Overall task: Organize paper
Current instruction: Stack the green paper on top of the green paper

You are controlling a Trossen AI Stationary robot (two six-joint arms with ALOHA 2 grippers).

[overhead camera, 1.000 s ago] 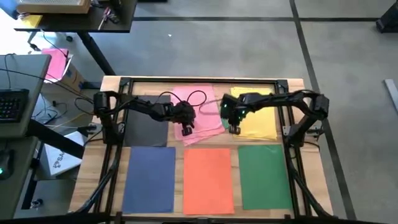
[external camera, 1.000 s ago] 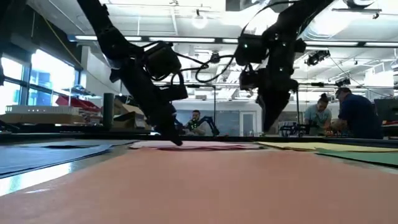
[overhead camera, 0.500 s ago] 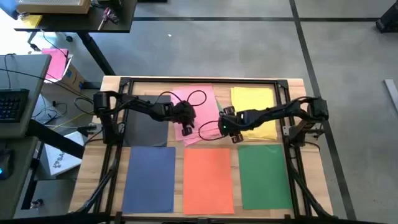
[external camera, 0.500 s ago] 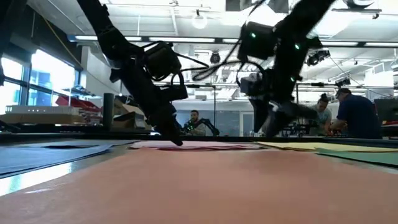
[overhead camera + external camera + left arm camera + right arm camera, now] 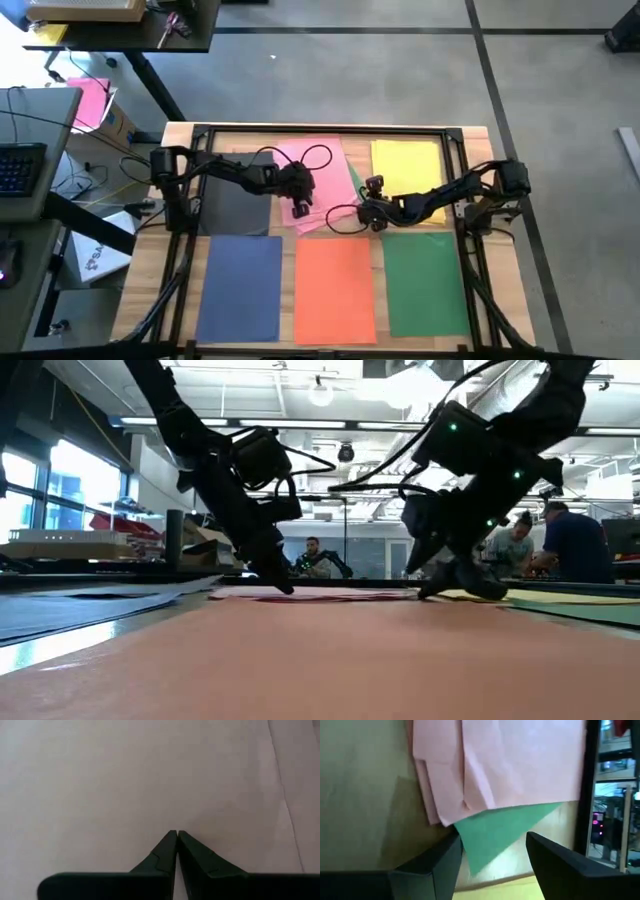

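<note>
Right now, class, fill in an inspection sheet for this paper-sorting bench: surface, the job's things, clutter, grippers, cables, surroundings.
Surface: wooden table inside a black frame.
Job's things: blue sheet, orange sheet and green sheet in the near row; dark grey sheet, pink stack and yellow sheet behind. A green corner pokes out from under the pink stack.
Clutter: nothing seen.
Grippers: left gripper shut, tips down on the pink stack; right gripper open, low by the green corner.
Cables: black loop over the pink stack.
Surroundings: desks, a keyboard; people beyond.
</note>
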